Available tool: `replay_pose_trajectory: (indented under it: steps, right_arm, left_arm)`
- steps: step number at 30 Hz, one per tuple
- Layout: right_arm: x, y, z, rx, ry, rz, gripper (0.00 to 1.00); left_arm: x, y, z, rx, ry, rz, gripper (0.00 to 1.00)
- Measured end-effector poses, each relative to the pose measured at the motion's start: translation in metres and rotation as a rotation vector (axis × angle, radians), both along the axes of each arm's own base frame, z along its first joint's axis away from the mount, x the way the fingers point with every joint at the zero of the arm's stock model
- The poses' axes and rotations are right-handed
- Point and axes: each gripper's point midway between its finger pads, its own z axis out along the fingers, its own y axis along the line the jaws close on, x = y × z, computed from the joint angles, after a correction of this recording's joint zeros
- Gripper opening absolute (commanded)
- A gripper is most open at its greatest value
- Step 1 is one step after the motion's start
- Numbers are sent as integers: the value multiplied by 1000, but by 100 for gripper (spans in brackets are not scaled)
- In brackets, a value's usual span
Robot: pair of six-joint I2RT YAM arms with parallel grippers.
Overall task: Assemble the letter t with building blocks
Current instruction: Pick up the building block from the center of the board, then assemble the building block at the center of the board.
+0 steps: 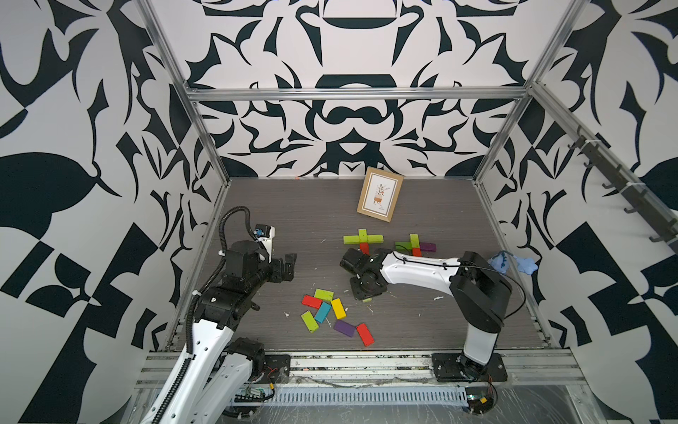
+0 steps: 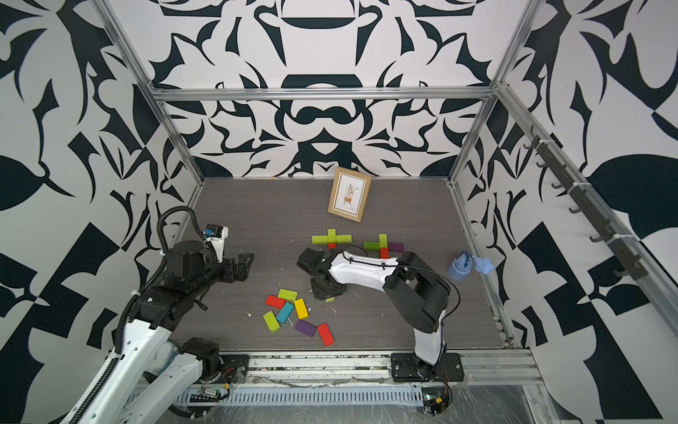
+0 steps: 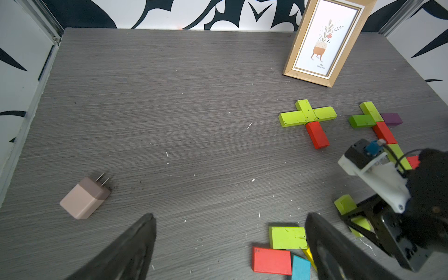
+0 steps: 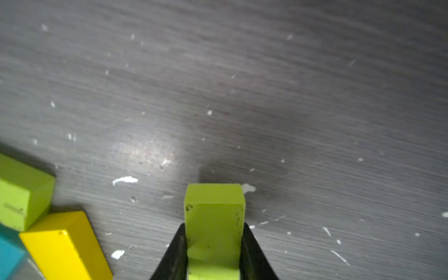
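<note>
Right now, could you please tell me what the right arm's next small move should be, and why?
Probably lift and carry toward the shorter t. The right gripper is shut on a lime green block beside the loose pile, and that t has only one red block as its stem, while its neighbour's stem is longer.

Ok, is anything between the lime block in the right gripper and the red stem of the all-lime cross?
Nothing visible. The right gripper is shut on the lime block, and in the left wrist view only bare table lies between it and the red stem.
</note>
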Motion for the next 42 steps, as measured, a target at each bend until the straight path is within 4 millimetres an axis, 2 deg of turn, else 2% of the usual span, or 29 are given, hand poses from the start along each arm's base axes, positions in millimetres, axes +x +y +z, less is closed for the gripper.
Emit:
replay_pose_trajectory:
  steps: [8,12,21,42]
  right_arm:
    - [45,-8,17,43,-46,-120,25]
    - [61,-5,16,41,-52,-138,25]
    - [65,-5,-9,-14,-9,-130,25]
    - [76,-11,-9,-21,-14,-152,25]
  left_arm:
    - [0,-1,0,-4,1,-5,100]
    - [-1,-1,2,-6,-5,-5,100]
    - [-2,-1,5,-10,-17,-5,100]
    - [-2,-1,5,-10,-17,-5,100]
